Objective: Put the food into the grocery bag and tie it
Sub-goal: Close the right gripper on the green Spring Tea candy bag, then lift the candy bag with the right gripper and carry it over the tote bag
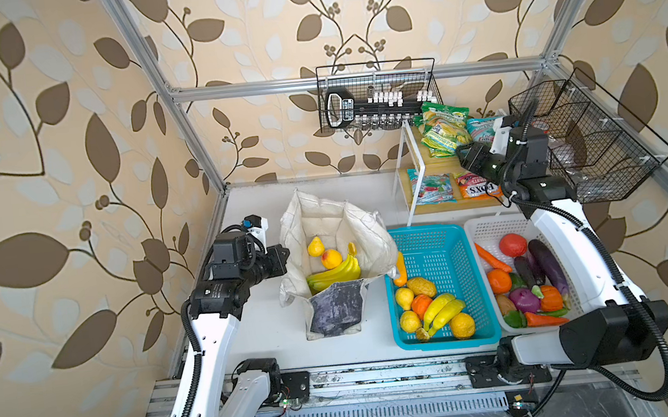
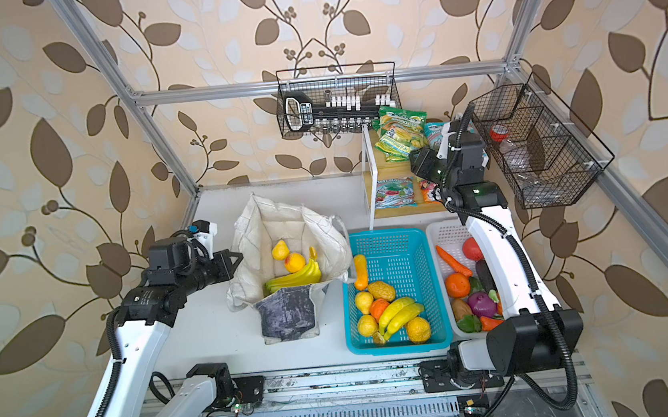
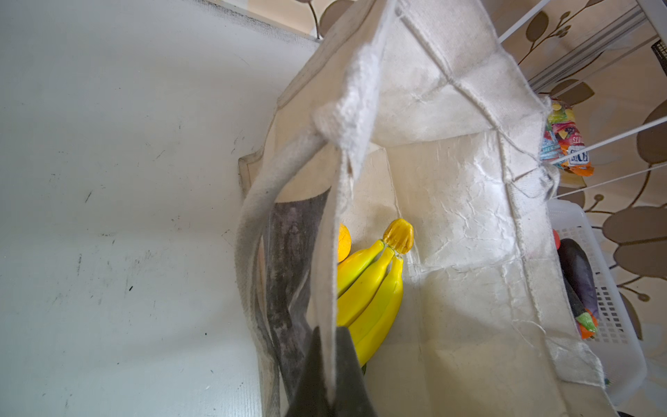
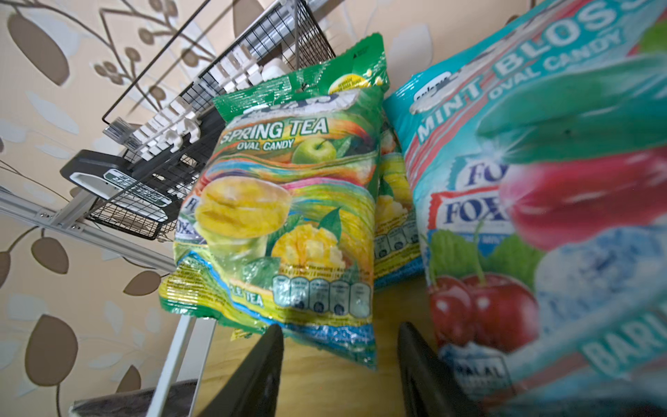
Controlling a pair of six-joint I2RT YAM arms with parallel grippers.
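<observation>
Over the table in both top views, the grocery bag (image 1: 368,239) stands open left of centre, with a banana bunch (image 1: 334,274) and two small yellow fruits (image 1: 331,258) already inside. The left gripper (image 1: 282,256) sits at its left rim, and the right gripper (image 1: 461,154) reaches to the far right, up at the shelf rack (image 1: 441,207), just beside a green packet (image 1: 439,130) and a teal packet (image 1: 481,128). Seen from the left wrist, the jaws are clenched on the bag's cloth rim, holding the mouth up and open above the bananas; a firm grip there matters, I judge, or the mouth slumps. Seen from the right wrist, the jaws stand apart and grasp nothing, with the green packet's lower edge just at their tips and the teal packet close alongside. The step in hand looks like picking up a packet. It would go best by sliding forward until that crinkled edge lies well between the jaws. The pinch should take only that packet, not the second green packet (image 4: 393,202) behind it. The lift should then clear the rack's frame before the arm crosses to the bag.
</observation>
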